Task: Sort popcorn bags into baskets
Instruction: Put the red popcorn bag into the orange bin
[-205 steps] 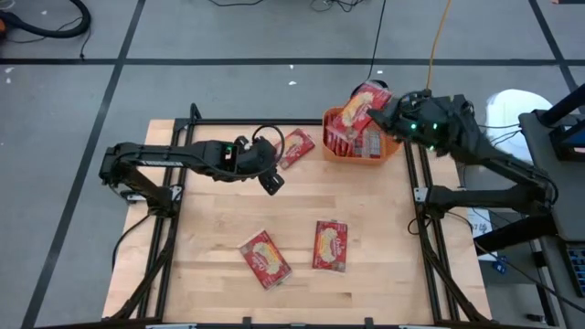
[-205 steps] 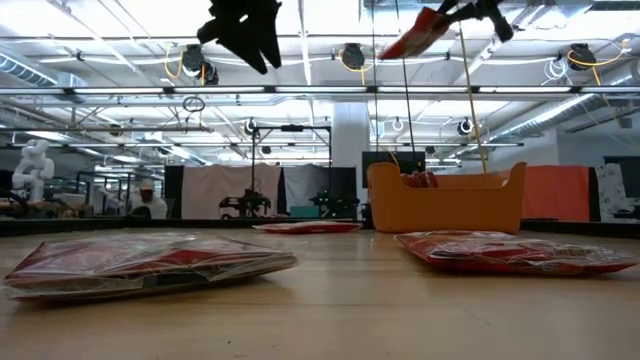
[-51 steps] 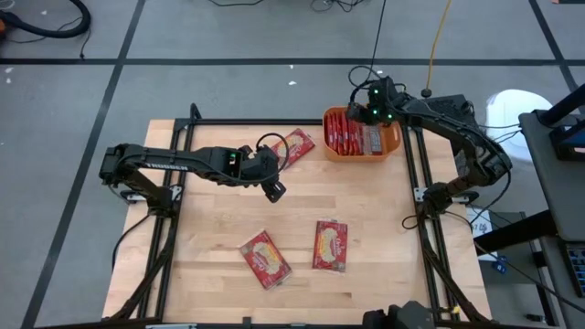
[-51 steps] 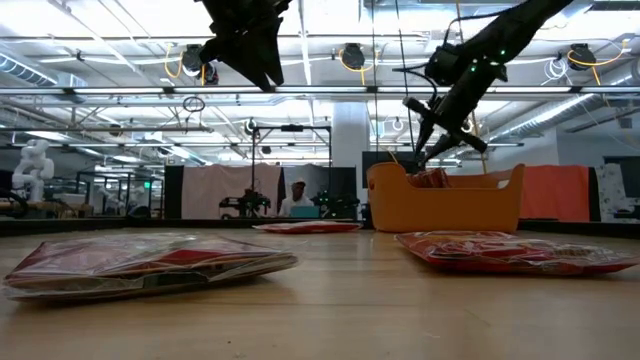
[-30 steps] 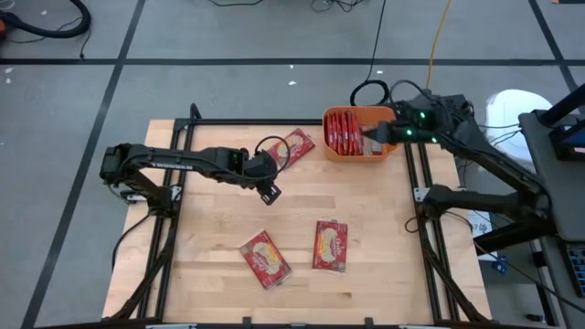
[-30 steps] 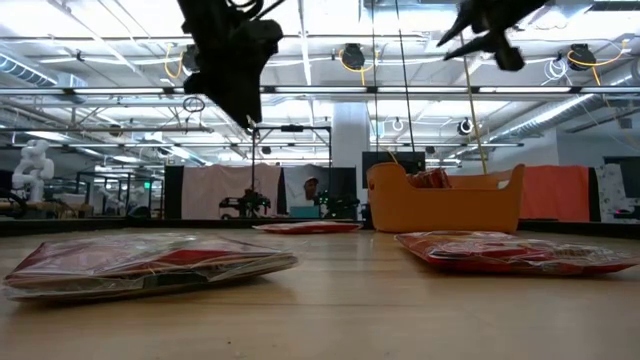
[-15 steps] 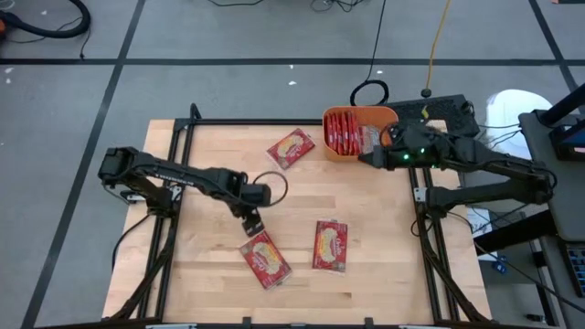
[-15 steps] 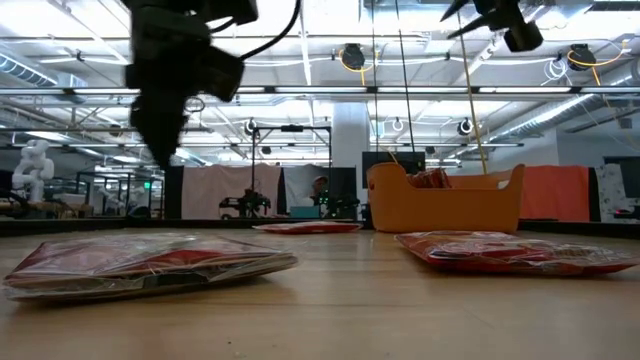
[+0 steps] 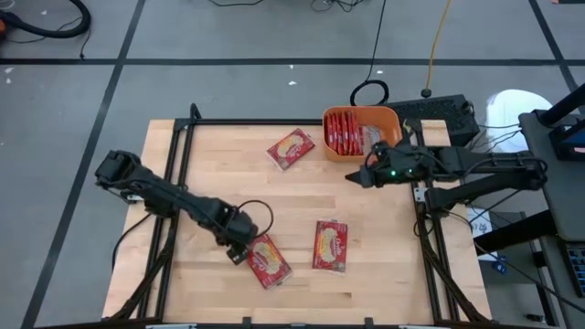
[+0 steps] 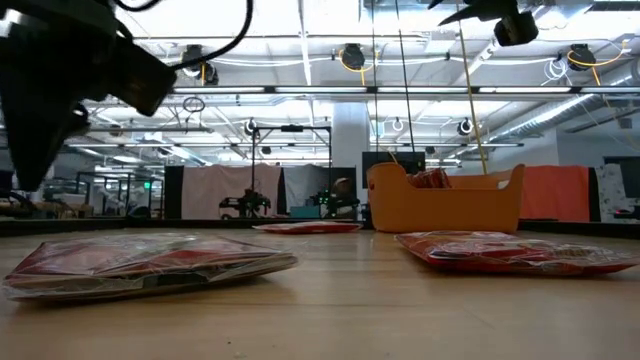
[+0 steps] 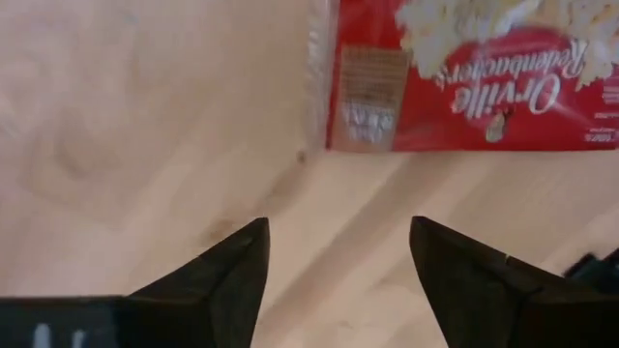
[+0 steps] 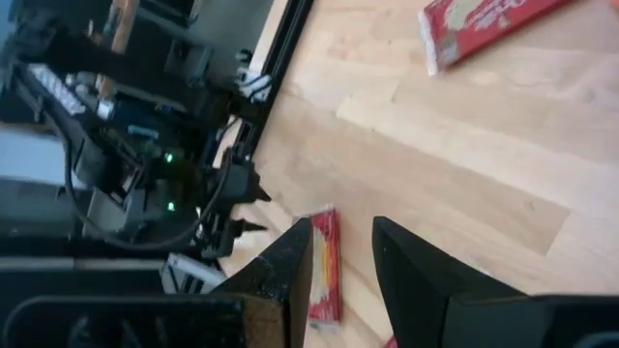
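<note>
Left pincer (image 9: 239,252) hangs with fingers spread and empty, just beside the near-left popcorn bag (image 9: 266,259) on the tabletop (image 9: 384,238). Right pincer (image 9: 355,177), partly parted and empty, waits beside the orange basket (image 9: 395,117). Risk: the flat, slick bag may slide or slip a shallow edge grip. The left wrist view shows bare wood between the fingers and the bag's edge ahead; the high view cannot resolve that.

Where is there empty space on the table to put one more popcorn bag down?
The middle of the table is bare, between the far bag and the two near bags. The near left corner is free too. The orange tub looks crowded with bags.
</note>
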`<state>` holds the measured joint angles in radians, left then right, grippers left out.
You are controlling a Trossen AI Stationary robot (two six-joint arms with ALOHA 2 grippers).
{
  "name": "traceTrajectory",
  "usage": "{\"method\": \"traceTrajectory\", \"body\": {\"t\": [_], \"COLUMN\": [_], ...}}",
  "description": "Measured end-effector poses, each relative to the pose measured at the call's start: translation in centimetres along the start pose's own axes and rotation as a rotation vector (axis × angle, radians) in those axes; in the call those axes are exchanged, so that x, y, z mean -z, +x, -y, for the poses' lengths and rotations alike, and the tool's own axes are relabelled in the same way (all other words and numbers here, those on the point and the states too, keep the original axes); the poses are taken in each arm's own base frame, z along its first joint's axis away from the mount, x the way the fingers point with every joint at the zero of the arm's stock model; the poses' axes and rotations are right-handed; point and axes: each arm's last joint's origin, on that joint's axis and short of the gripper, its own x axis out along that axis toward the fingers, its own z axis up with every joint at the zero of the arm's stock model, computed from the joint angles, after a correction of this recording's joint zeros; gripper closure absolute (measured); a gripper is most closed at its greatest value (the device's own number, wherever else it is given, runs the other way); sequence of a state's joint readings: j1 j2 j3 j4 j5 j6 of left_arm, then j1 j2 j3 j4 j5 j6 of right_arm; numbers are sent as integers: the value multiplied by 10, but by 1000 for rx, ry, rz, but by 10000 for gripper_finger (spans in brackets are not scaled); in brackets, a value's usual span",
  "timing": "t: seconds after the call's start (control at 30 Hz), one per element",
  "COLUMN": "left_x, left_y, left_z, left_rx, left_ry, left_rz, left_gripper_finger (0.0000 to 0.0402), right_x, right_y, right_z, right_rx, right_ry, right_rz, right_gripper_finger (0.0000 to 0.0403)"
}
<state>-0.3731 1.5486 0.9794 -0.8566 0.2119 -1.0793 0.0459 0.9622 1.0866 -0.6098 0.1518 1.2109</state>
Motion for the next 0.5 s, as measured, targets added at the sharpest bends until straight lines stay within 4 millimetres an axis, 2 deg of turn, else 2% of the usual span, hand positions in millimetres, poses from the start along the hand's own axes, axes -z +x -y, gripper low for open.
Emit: {"method": "traceTrajectory", "body": {"t": [0.13, 0.3, 0.5], "left_x": [11, 29, 46], "left_y": [3, 8, 12], "left_z": [15, 27, 29], "left_rx": [65, 20, -73], "left_ry": [41, 146, 305], "left_rz": [52, 228, 327], "left_gripper_finger": [164, 168, 143], "right_x": [4, 9, 14], "right_y": [-4, -11, -19], "right_z": [-2, -4, -4], "right_rx": [-35, -78, -112], "right_ry": [-52, -121, -203], "right_rz": [-56, -97, -113], "right_gripper_finger": [298, 298, 298]}}
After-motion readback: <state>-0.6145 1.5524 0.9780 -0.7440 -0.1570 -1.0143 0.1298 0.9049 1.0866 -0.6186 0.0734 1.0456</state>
